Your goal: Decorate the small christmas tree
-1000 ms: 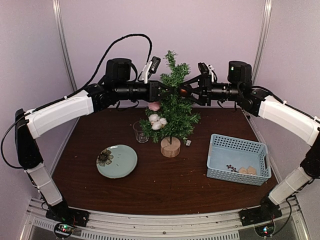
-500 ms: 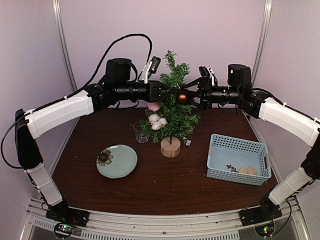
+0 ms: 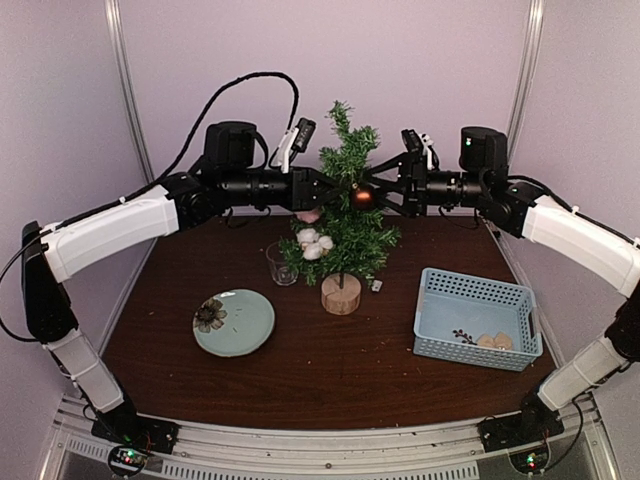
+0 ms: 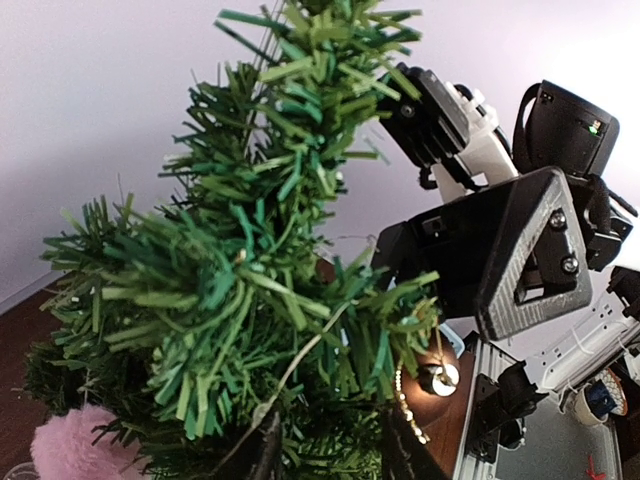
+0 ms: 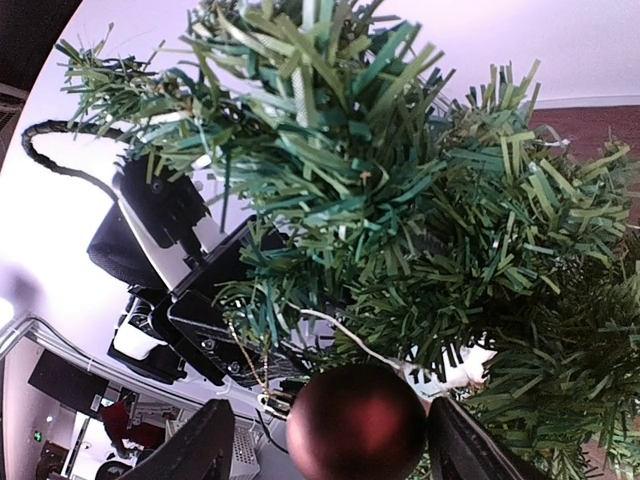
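Tree (image 5: 380, 200) needles: plastic strips, matt, rough. Ball (image 5: 356, 425) btwn right pincer (image 5: 328, 408) fingers (image 5: 200, 445): dark red, glossy, smooth; fingers black plastic, matt. Pom-pom (image 4: 70, 452) under left pincer (image 4: 330, 445): pink, fluffy. Basket (image 3: 478, 318) below right pincer: blue plastic, perforated. Stump (image 3: 341, 294): pale bare wood, rough.

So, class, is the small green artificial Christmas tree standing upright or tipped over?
Upright: the small green Christmas tree stands on its round light-wood stump base, flat on the brown table, tip pointing up.
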